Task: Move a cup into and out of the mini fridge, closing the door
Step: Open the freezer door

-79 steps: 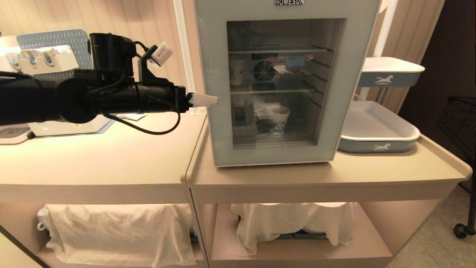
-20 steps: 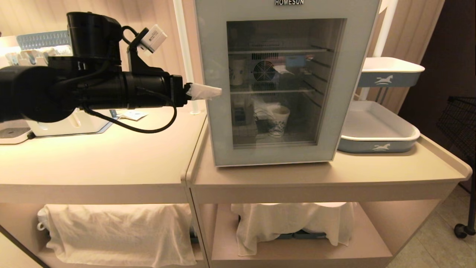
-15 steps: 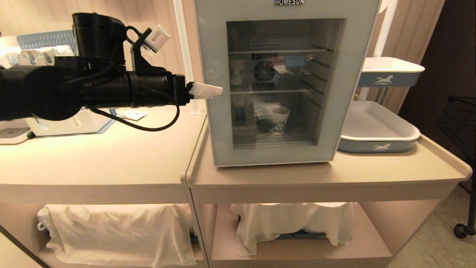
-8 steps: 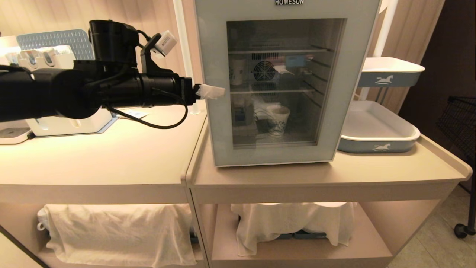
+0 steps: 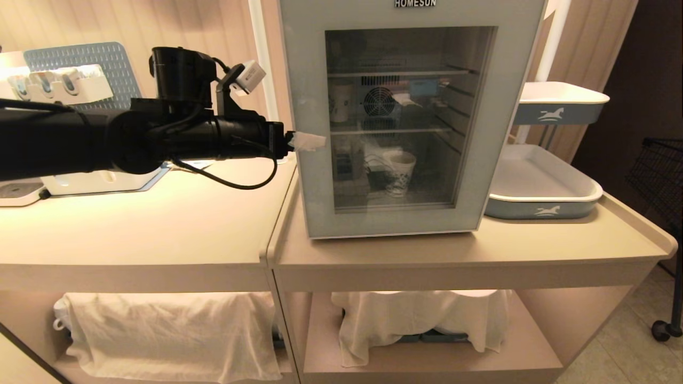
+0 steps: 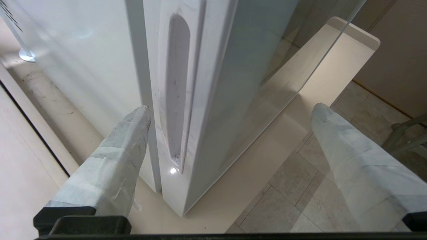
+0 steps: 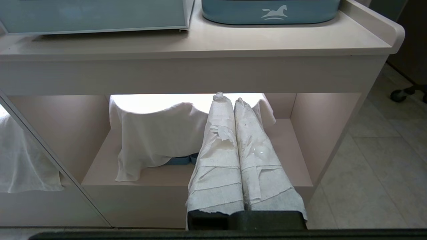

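Nearest, white cloths are draped over the lower shelves of the beige counter. The right gripper is parked low in front of that shelf, its wrapped fingers pressed together, nothing held. On the counter the mini fridge is stood upright, front turned toward the camera, the door shut flush. The left gripper is held level at the fridge's left front corner, jaws spread wide and empty; one wrapped finger is seen just beside the white side wall by the recessed handle groove, the other finger out in front of the door's face, so the door's edge lies between them. Contact cannot be told. Behind the glass, on the fridge's bottom level, the cup is stood upright, long axis vertical, mouth up. Further back, the round fan is seen on the rear wall. To the right of the fridge, a blue-and-white tray is set.
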Available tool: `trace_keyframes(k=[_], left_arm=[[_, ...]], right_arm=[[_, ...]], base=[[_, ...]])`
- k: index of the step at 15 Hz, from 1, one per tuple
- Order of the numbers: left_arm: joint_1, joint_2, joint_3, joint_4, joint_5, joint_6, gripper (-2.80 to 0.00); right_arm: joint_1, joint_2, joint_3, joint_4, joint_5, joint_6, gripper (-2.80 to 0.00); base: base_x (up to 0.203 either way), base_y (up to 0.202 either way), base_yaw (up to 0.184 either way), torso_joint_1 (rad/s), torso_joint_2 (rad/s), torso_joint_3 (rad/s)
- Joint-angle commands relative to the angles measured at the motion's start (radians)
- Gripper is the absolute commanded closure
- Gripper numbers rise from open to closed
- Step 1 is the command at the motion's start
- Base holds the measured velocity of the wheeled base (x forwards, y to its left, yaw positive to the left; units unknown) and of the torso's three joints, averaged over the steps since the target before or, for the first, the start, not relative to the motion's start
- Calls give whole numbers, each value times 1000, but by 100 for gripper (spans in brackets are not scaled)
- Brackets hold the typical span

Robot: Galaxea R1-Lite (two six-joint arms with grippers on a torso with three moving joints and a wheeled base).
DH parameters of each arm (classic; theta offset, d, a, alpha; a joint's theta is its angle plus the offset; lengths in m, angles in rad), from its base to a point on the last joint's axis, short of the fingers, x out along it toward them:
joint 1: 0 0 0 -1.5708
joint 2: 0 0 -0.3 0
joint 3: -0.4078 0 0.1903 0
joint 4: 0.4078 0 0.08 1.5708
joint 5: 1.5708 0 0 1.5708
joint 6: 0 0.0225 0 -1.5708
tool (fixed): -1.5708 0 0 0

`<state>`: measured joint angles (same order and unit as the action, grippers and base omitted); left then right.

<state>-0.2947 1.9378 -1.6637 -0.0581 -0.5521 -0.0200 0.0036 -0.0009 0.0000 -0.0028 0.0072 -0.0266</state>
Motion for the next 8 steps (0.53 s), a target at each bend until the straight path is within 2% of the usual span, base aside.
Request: trace_keyframes(k=[1, 8], left_arm=[[-1, 20, -15, 0, -5, -6, -280], [-11, 8, -5, 13, -8, -18, -280]], right_arm=[[0, 1, 0, 0, 0, 1, 0], [-1, 1, 0, 0, 0, 1, 0]], base=[[0, 0, 0, 0, 0, 0], [0, 0, 0, 0, 0, 0]])
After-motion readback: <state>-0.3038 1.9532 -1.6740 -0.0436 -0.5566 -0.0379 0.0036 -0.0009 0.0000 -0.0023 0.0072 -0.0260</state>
